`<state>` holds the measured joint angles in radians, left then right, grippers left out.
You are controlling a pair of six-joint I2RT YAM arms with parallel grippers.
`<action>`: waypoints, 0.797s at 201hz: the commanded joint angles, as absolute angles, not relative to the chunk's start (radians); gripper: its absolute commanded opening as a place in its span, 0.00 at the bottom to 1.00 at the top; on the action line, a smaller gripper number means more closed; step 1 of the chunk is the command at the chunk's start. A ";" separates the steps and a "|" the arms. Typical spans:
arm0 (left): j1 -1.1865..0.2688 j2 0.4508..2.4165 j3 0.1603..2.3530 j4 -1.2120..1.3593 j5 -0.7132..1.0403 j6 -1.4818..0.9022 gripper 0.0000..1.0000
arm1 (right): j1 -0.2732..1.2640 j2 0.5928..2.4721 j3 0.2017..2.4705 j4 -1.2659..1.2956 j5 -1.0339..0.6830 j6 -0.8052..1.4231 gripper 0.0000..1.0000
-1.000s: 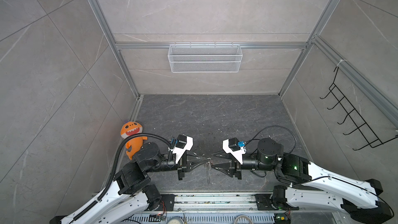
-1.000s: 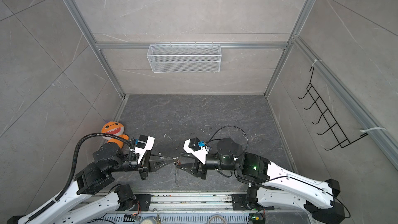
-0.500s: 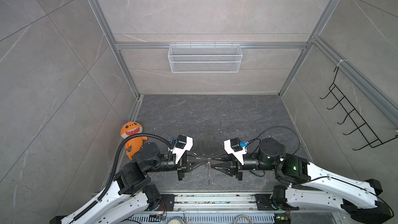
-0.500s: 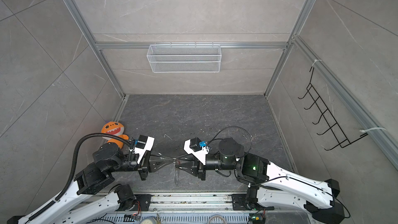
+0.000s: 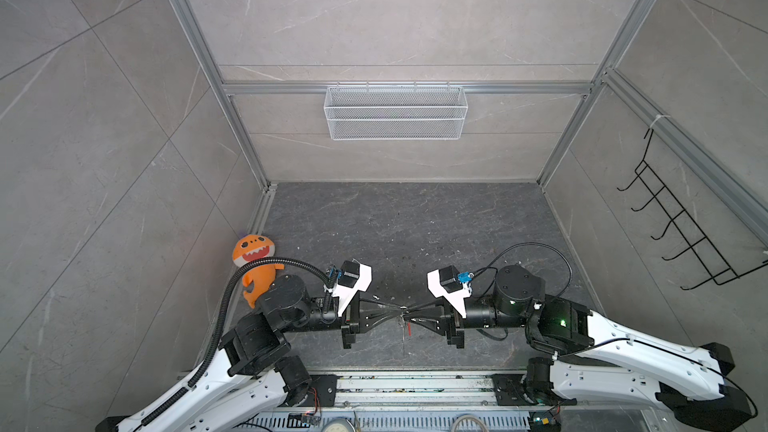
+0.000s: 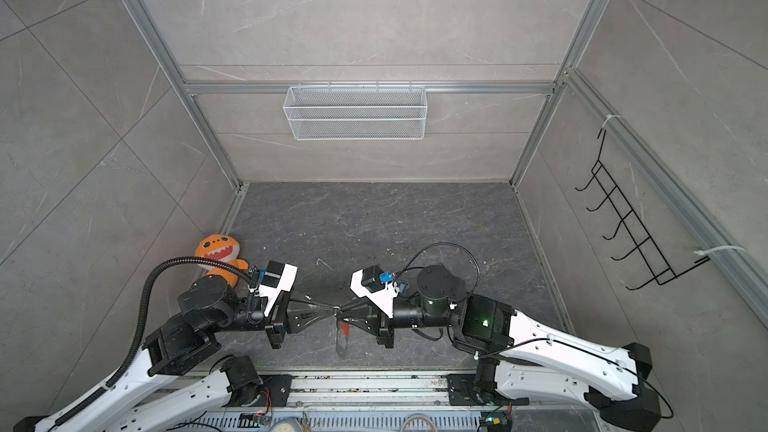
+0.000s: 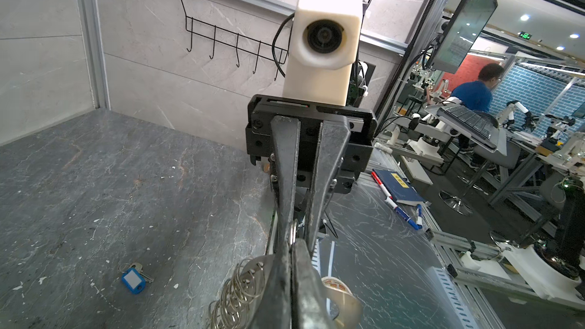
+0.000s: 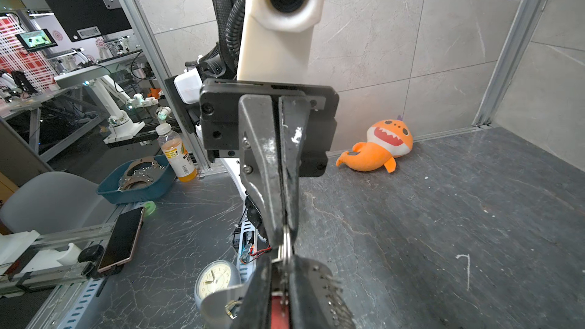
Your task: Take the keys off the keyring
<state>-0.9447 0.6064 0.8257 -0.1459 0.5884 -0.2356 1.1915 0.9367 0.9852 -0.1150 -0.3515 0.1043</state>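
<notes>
Above the front edge of the bench point(image 5: 415, 222), the left end effector point(image 5: 399, 317) grips the keyring point(image 7: 245, 283), and the right end effector point(image 5: 411, 318) is clamped on its red-tagged key point(image 8: 278, 308). The blue-tagged key point(image 7: 133, 281) lies loose on the bench. The next move probably means working the red one off the coil.

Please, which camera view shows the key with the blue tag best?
The left wrist view: the blue-tagged key lies alone on the table, whole and sharp. In both top views I cannot make it out. The right wrist view does not show it.
</notes>
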 commanded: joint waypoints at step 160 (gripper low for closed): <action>-0.946 0.773 1.065 -0.491 0.613 -0.166 0.33 | 1.146 1.069 1.295 -0.649 -0.405 0.085 0.00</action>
